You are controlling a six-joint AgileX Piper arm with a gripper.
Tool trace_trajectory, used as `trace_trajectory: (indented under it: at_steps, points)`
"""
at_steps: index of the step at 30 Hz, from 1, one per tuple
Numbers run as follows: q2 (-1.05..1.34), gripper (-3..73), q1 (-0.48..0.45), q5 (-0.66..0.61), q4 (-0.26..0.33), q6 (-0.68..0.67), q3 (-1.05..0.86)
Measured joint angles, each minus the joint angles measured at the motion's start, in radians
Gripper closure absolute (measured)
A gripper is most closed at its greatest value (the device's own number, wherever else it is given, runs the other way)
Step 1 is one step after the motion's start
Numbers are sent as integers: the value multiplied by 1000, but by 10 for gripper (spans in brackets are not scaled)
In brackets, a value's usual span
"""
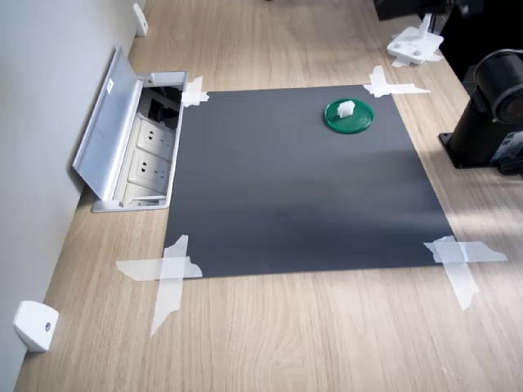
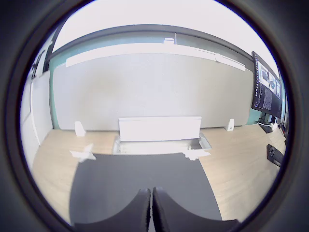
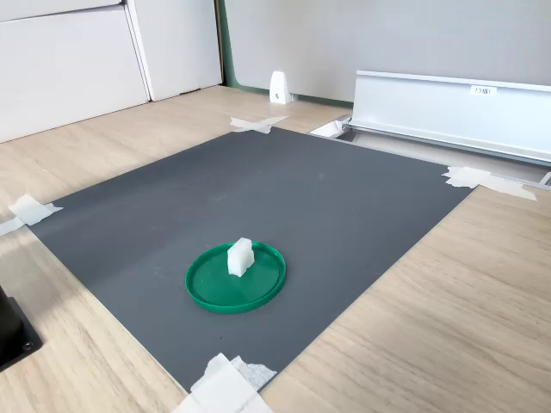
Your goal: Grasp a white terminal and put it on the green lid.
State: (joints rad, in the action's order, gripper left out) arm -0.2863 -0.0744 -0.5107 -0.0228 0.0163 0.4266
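Observation:
The white terminal (image 1: pixel 346 107) (image 3: pixel 240 256) sits on the green lid (image 1: pixel 360 122) (image 3: pixel 215 290), slightly off the disc's centre. The lid lies flat on the black mat (image 1: pixel 294 188) (image 3: pixel 284 198), near the first exterior view's upper right corner of the mat. My gripper (image 2: pixel 151 193) shows only in the wrist view, where its two dark fingers (image 2: pixel 137 212) are pressed together with nothing between them. It hangs above the mat and points toward the wall. Neither the lid nor the terminal appears in the wrist view.
White tape strips (image 1: pixel 167 273) (image 3: pixel 486 181) hold the mat's corners to the wooden table. An open socket box with a raised metal flap (image 1: pixel 110 135) (image 3: pixel 448 103) borders the mat. The arm's black base (image 1: pixel 490 110) and a white wedge piece (image 1: pixel 415 45) stand at the first exterior view's right.

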Motion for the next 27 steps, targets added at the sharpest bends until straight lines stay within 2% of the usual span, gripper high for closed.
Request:
trace_trajectory:
  at_steps: [5,10,27]
  points:
    - [82,702,0,101,-14,2,-174]
    - [94,702,0,137,-18,2,-262]
    - [94,703,0,155,-10,2,-280]
